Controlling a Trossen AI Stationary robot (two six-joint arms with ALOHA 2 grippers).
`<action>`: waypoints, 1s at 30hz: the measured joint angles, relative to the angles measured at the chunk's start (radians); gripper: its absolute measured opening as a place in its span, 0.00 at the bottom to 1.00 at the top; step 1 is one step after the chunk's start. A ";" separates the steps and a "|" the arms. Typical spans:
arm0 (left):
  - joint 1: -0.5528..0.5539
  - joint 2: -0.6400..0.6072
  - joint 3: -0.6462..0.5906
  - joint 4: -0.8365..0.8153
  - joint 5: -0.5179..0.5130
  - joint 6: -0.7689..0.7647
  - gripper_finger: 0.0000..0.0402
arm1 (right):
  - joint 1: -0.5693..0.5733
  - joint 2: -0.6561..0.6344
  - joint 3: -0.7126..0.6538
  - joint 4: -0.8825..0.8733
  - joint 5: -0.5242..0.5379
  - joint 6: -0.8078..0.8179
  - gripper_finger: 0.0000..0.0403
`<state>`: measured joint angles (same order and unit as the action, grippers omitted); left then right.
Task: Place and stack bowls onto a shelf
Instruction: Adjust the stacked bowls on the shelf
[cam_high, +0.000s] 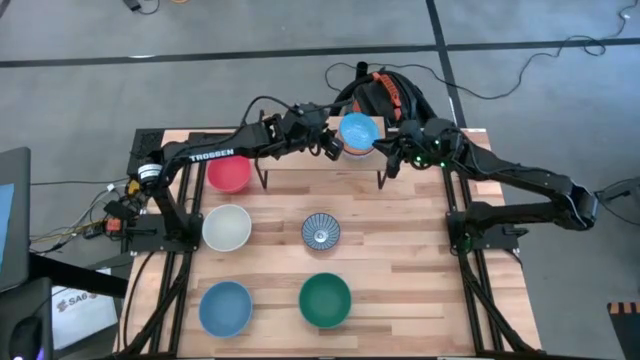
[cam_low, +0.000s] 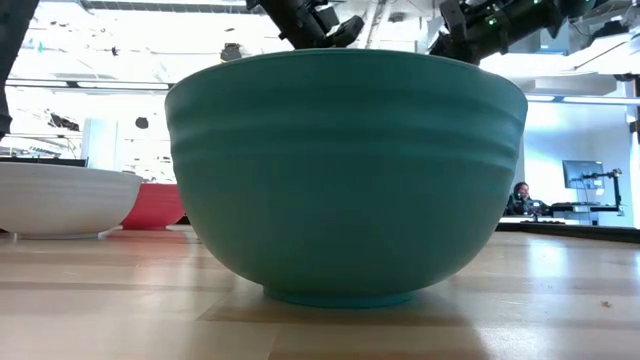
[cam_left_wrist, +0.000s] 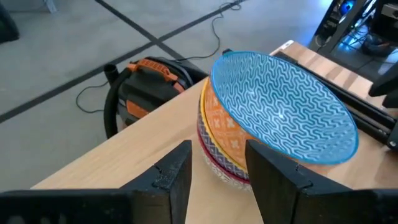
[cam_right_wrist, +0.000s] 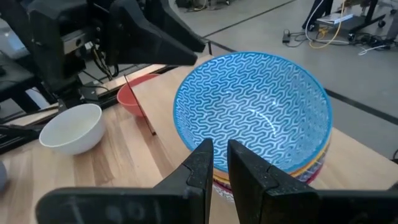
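Right wrist view: right gripper (cam_right_wrist: 216, 163) jaws nearly pressed together near the blue patterned bowl (cam_right_wrist: 252, 106) rim, topping the shelf (cam_left_wrist: 124, 162) stack. Left gripper (cam_left_wrist: 217, 168) jaws spread beside it. Likely rigid, slick, breakable; pinch rim.

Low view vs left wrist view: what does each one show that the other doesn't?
Only the low view shows the ribbed green bowl filling the frame on the wooden tabletop, with the white bowl and red bowl behind it.

Only the left wrist view shows the blue wave-patterned bowl lying tilted on the stacked yellow and pink patterned bowls, on the light wooden shelf board, with the left claw open in front of them.

Both show the room in the background.
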<state>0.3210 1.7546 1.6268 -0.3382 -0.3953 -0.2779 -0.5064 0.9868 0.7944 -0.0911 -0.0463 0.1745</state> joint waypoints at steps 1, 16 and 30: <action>0.000 0.000 0.000 0.011 -0.008 0.010 0.33 | 0.000 -0.001 0.000 -0.003 0.001 0.000 0.18; 0.040 0.039 0.001 0.139 0.189 0.270 0.17 | 0.000 -0.025 0.001 -0.040 -0.001 0.000 0.18; 0.060 0.062 0.001 0.140 0.208 0.240 0.08 | -0.027 -0.081 0.001 -0.069 -0.002 -0.018 0.18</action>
<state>0.3811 1.8162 1.6276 -0.1981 -0.1874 -0.0376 -0.5331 0.9055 0.7956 -0.1598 -0.0483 0.1562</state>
